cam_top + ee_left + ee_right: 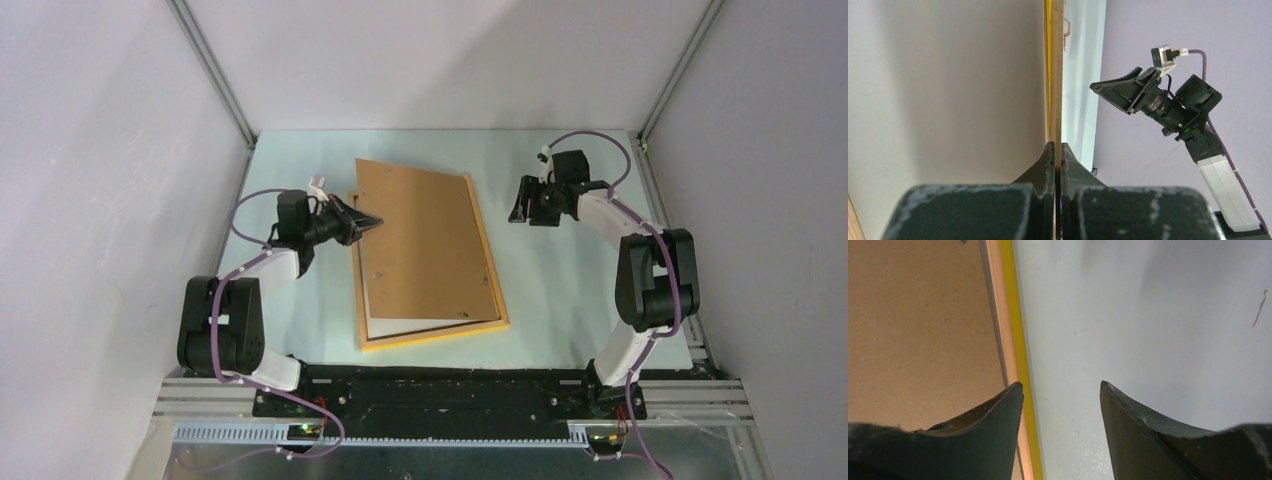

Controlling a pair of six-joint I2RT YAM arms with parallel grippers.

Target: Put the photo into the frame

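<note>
While the brown backing board [425, 240] is lying askew across the frame [430, 337] on the table [560, 290], the left gripper [368, 222] is reaching in well above the table at the board's left edge with its jaws pressed together. It is likely working that edge to square the board into the recess, though I cannot tell whether anything thin is nipped between the jaws. The photo [400, 329], which I am taking to be the pale sheet peeking out under the board's near edge, is sitting inside the frame with its print side hidden, probably facing down toward the front. The right gripper [522, 212] is hovering spread and empty near the frame's far right rail, seemingly placed to steady it.
</note>
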